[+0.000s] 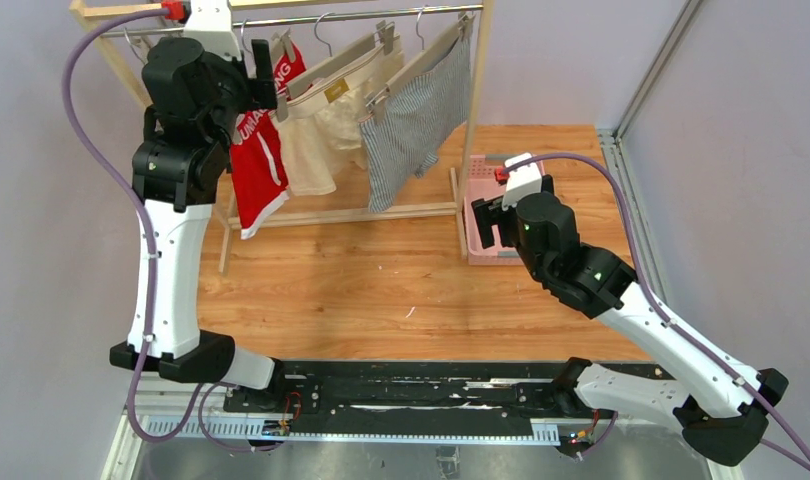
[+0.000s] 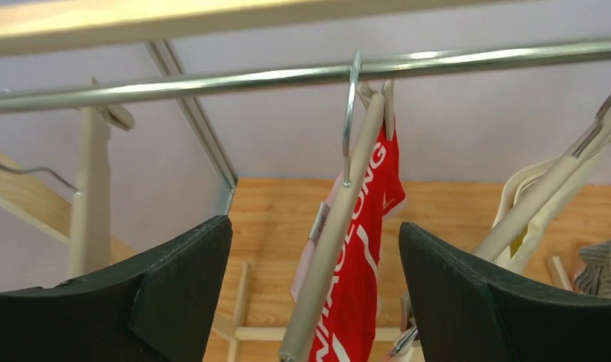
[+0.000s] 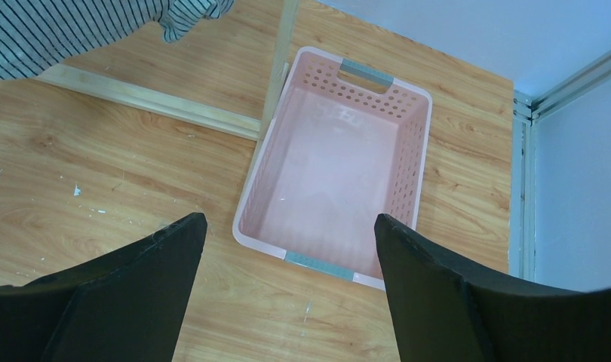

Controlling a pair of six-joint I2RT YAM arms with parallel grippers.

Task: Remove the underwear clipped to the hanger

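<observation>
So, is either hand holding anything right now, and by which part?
Nothing is held. The left hand is open, facing the red shorts on their hanger; the right hand is open over the pink basket.

You've got a wooden tabletop (image 1: 381,290) here: the clothes rack (image 1: 381,212) stands on it at the back, with a pink perforated basket (image 3: 409,162) touching its right post.

Bench (image 1: 381,285): wood-grain top, few white flecks | clothes rack (image 1: 473,110): pale wooden frame, far side of bench | rail (image 2: 212,81): shiny metal, horizontal along rack top | basket (image 3: 409,154): pink, perforated walls, grey handles, just beside rack's right post.
</observation>
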